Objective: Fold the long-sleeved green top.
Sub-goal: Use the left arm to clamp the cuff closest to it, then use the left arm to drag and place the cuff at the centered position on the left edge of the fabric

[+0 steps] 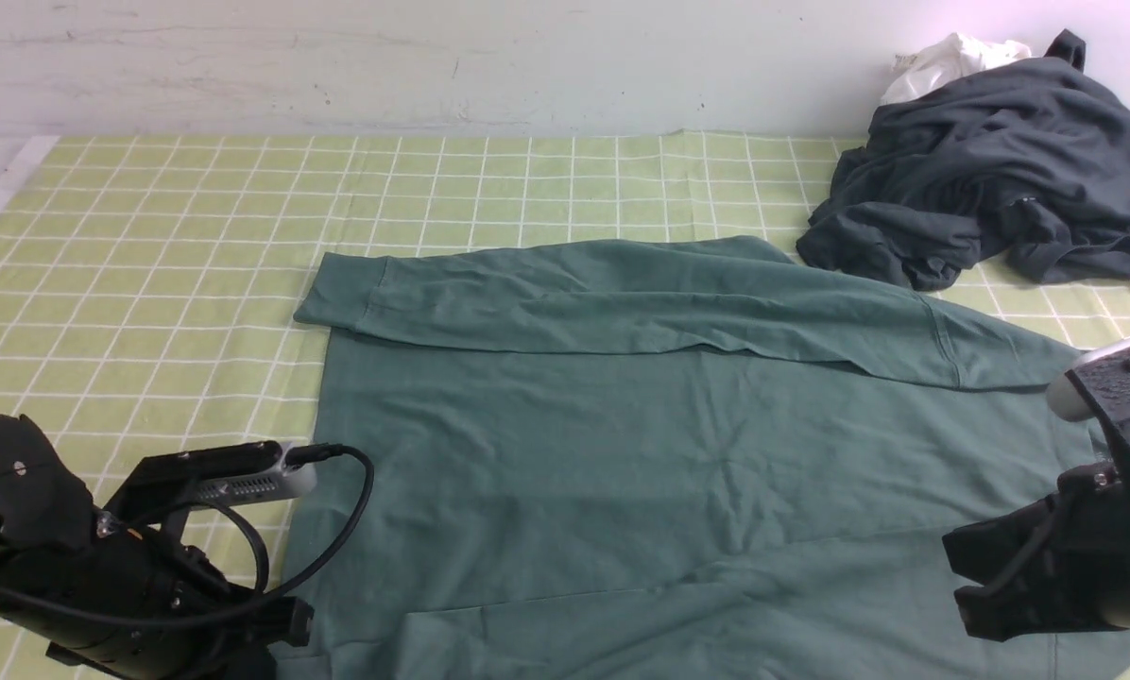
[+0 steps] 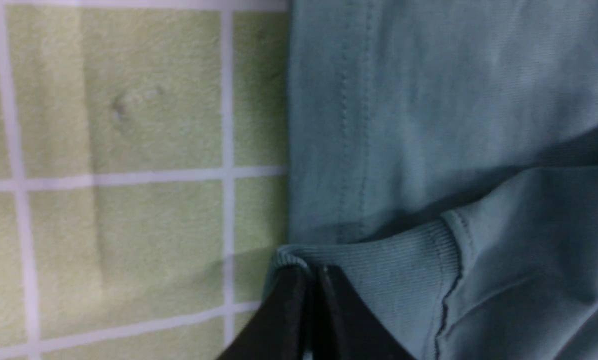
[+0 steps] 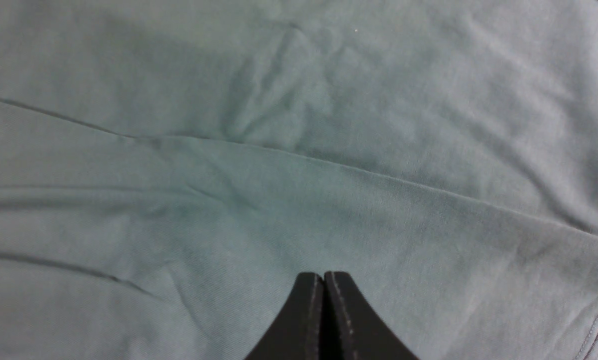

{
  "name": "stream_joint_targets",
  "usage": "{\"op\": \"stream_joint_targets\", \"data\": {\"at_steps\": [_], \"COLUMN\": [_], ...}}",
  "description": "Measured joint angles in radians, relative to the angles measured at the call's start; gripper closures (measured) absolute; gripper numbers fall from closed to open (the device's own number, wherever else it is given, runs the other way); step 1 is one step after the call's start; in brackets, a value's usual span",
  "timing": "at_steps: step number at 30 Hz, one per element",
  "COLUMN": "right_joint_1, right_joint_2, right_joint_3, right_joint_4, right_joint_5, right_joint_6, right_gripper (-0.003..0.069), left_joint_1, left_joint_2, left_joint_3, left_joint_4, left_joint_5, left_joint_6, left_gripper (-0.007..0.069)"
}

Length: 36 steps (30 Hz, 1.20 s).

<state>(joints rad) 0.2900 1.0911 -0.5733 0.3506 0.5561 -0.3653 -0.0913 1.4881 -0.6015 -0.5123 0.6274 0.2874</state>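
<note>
The green long-sleeved top [image 1: 678, 444] lies flat on the checked tablecloth, with its far sleeve [image 1: 574, 293] folded across the body. The near sleeve [image 1: 716, 604] lies along the front edge. My left gripper [image 2: 311, 271] is shut on the ribbed cuff [image 2: 384, 270] of the near sleeve, at the top's left edge [image 1: 282, 628]. My right gripper [image 3: 324, 275] is shut with nothing between its jaws, well above the green cloth [image 3: 299, 150] at the top's right side [image 1: 964, 584].
A dark charcoal-grey garment [image 1: 990, 179] is heaped at the back right, with a small white cloth [image 1: 952, 57] behind it. The green-and-white checked tablecloth [image 1: 149, 236] covers the table up to the wall.
</note>
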Motion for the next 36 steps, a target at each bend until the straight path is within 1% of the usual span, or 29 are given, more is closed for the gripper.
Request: {"op": "stream_joint_targets", "data": {"at_steps": [2, 4, 5, 8, 11, 16, 19, 22, 24, 25, 27, 31, 36], "right_joint_1": [0.0, 0.0, 0.0, 0.0, 0.0, 0.0, 0.0, 0.0, 0.0, 0.0, 0.0, 0.0, 0.0], "right_joint_2": [0.0, 0.0, 0.0, 0.0, 0.0, 0.0, 0.0, 0.0, 0.0, 0.0, 0.0, 0.0, 0.0], "right_joint_3": [0.0, 0.0, -0.001, -0.001, -0.001, -0.001, -0.001, -0.001, -0.001, -0.001, -0.001, -0.001, -0.001], "right_joint_4": [0.001, 0.001, 0.001, -0.011, -0.052, -0.083, -0.086, -0.09, -0.09, -0.09, -0.091, -0.094, -0.111], "right_joint_5": [0.0, 0.0, 0.0, 0.004, 0.011, 0.011, 0.011, 0.011, 0.011, 0.011, 0.011, 0.011, 0.008], "right_joint_6": [0.0, 0.0, 0.0, -0.005, -0.023, -0.026, -0.026, -0.027, -0.027, -0.027, -0.027, -0.027, -0.027], "right_gripper": [0.0674, 0.0674, 0.0674, 0.0674, 0.0674, 0.0674, 0.0674, 0.0674, 0.0674, 0.0674, 0.0674, 0.0674, 0.0674], "left_joint_1": [0.0, 0.0, 0.0, 0.0, 0.0, -0.001, -0.001, 0.002, 0.002, 0.003, 0.004, 0.005, 0.018], "left_joint_2": [-0.016, -0.032, -0.065, -0.104, -0.156, -0.139, -0.049, 0.062, 0.111, 0.175, 0.223, 0.245, 0.25], "left_joint_3": [-0.021, -0.041, -0.081, -0.141, -0.276, -0.413, -0.472, -0.524, -0.544, -0.586, -0.637, -0.72, -0.823], "left_joint_4": [-0.04, -0.057, -0.077, -0.091, -0.096, -0.102, -0.104, -0.104, -0.104, -0.104, -0.106, -0.109, -0.093], "left_joint_5": [0.032, 0.055, 0.091, 0.123, 0.134, 0.073, -0.013, -0.051, -0.055, -0.046, -0.007, 0.052, 0.056], "left_joint_6": [0.052, 0.08, 0.114, 0.14, 0.181, 0.236, 0.295, 0.334, 0.338, 0.34, 0.331, 0.317, 0.295], "left_gripper": [0.0629, 0.0629, 0.0629, 0.0629, 0.0629, 0.0629, 0.0629, 0.0629, 0.0629, 0.0629, 0.0629, 0.0629, 0.0629]}}
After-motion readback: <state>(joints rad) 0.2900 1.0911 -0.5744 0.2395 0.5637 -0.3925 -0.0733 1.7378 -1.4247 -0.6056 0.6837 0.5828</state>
